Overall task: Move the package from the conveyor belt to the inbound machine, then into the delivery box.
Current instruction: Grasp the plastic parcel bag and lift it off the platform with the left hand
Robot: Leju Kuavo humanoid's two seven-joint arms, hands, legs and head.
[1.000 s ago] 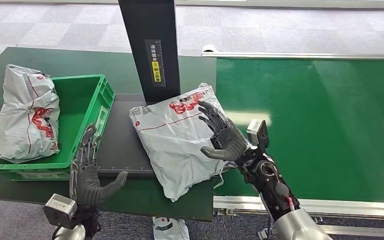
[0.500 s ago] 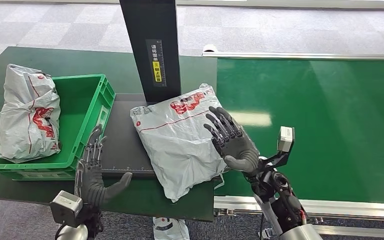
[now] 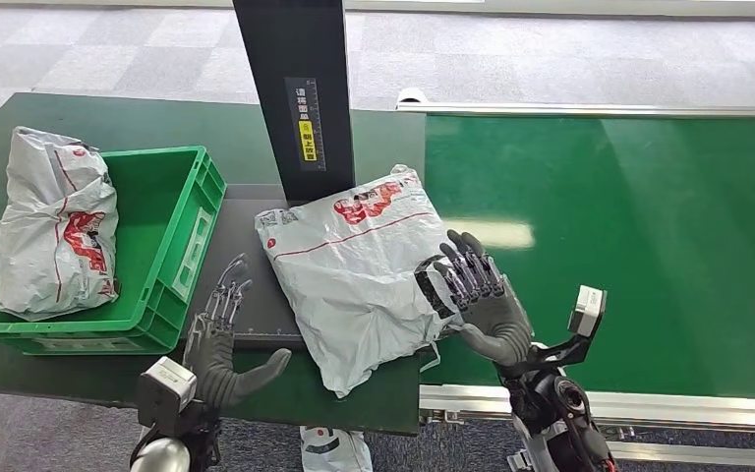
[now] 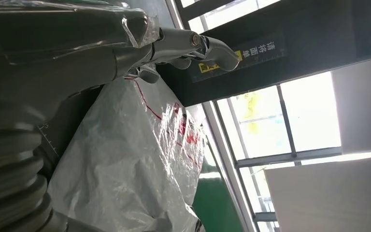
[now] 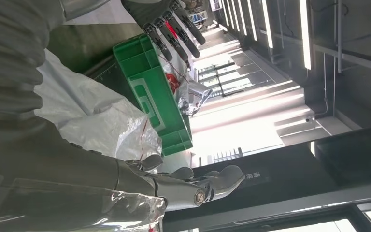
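1. Right robot hand (image 3: 479, 295) is spread open beside the grey package (image 3: 354, 265); left robot hand (image 3: 218, 339) is open, empty.
2. Package lies on the inbound machine's black platform (image 3: 241, 265), overhanging its edge.
3. Risk: a one-sided push could slide it off.

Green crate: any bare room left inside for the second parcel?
Yes: the green crate is bare on its right half, between the bagged parcel and the wall nearest the black platform. The left half is crowded.

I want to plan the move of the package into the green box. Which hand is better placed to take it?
The left hand, probably. It is open beside the package, on the side of the green box. The right hand, also open, is at the package's far edge, toward the conveyor belt.
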